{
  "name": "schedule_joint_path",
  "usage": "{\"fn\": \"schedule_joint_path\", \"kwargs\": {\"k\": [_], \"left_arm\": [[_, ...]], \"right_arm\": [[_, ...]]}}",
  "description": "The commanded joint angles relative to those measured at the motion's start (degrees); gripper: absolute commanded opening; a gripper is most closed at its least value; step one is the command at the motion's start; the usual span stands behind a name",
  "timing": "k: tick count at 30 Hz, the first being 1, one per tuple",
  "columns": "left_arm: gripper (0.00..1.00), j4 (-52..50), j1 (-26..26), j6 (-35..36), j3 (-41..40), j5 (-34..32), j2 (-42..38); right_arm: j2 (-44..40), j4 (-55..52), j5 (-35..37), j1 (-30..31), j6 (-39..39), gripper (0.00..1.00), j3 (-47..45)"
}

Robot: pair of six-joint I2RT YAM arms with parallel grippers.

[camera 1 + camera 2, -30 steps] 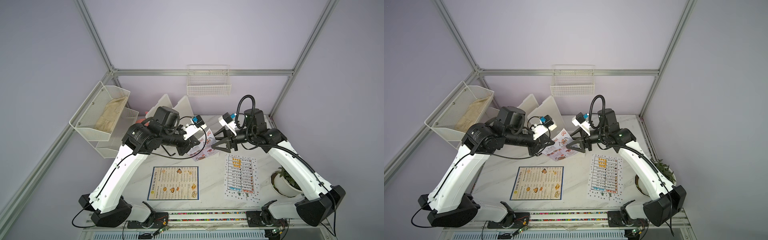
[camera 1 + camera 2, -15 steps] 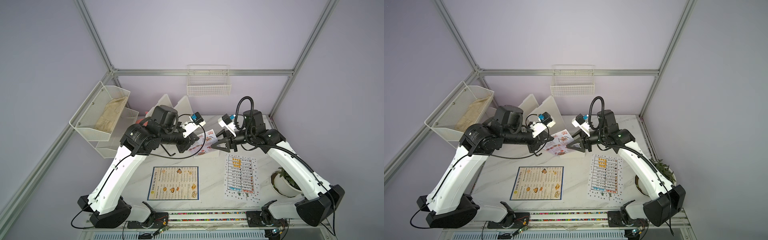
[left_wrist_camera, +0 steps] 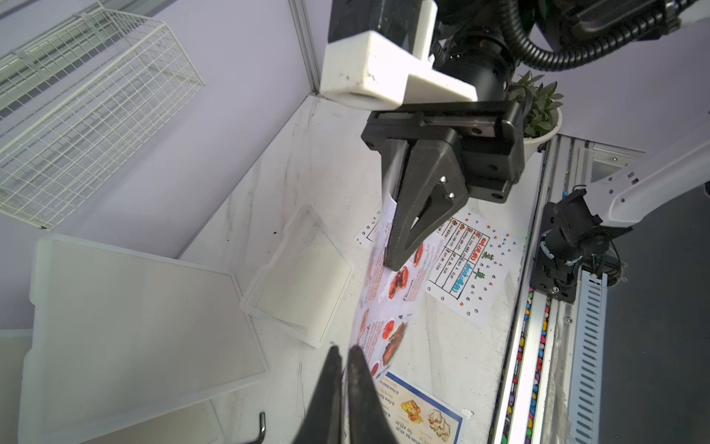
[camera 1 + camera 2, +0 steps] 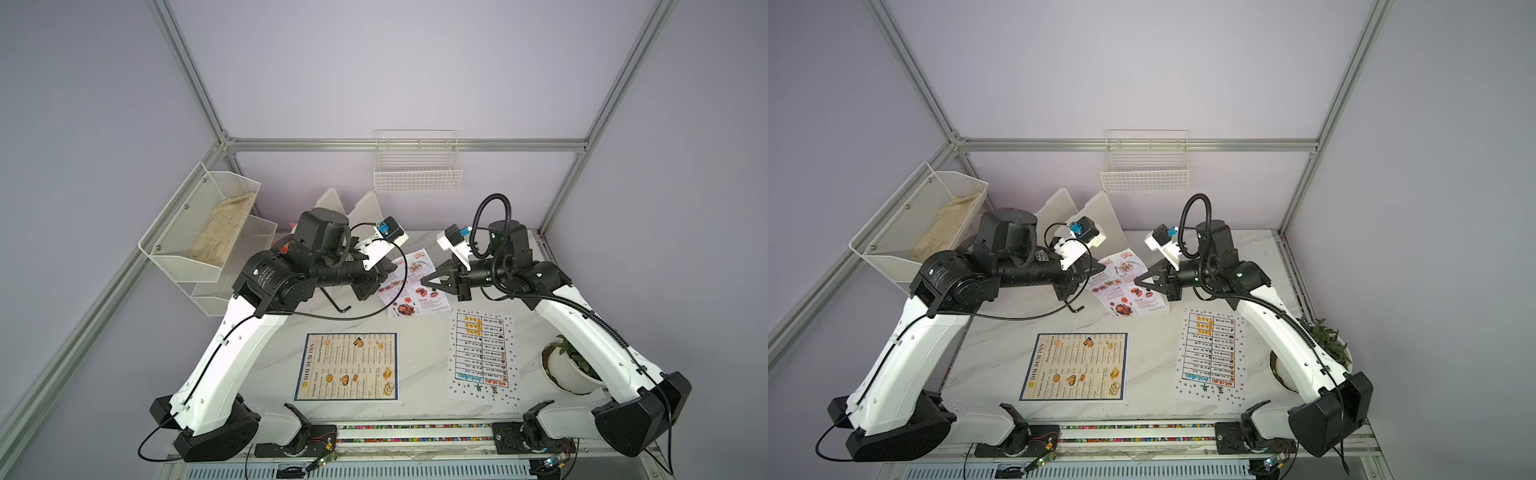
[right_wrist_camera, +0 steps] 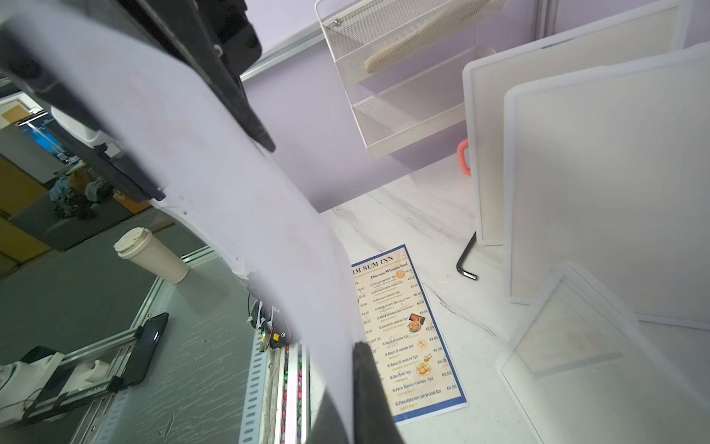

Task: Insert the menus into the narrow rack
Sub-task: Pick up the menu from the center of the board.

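**Right gripper pinches the small menu card; left gripper stands slightly open around its opposite edge**

The right gripper (image 3: 395, 263) is clamped tight on one edge of the small food-photo menu card (image 4: 415, 286), its black fingers (image 3: 420, 200) pressing the paper from both sides. The left gripper (image 3: 344, 350) faces it from across the card. Its jaws stand a narrow gap apart, and the card's opposite edge lies between the two fingertips. Whether either fingertip touches the paper I cannot tell.

The card is raised and bowed between the two grippers, and its blank back fills much of the right wrist view (image 5: 230, 192). Whether its lower edge rests on the white marble tabletop (image 4: 424, 361) is unclear.

In both top views, the dark-bordered "DIM SUM INN" menu (image 4: 347, 368) lies flat on the tabletop nearer the arm bases. The white table sheet edged with coloured dots (image 4: 482, 357) lies flat well apart to its right. A black hex key (image 4: 338, 305) lies below the left arm, and a green plant in a white pot (image 4: 569, 365) sits by the right arm. The white wire rack (image 4: 417, 174) hangs on the back wall above both grippers.
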Motion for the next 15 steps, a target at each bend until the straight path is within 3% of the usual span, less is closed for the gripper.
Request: {"fn": "schedule_joint_path", "kwargs": {"k": [1, 3, 5, 15], "left_arm": [[0.54, 6.13, 0.57, -2.91, -2.07, -0.29, -2.51], [0.79, 10.11, 1.51, -4.43, -4.75, 2.75, -3.68], [0.94, 13.17, 2.07, -5.58, -6.9, 5.73, -4.26], [0.94, 27.45, 7.58, -12.36, -13.49, 17.16, -5.62]], "right_arm": [[-2.69, 2.9, 5.03, -0.18, 2.02, 0.0, 0.21], [-3.04, 3.65, 6.34, -0.34, 3.24, 0.0, 0.76], [-2.75, 3.51, 6.22, -0.38, 3.64, 0.0, 2.17], [-5.94, 5.7, 8.45, -0.44, 5.31, 0.0, 6.55]]}}
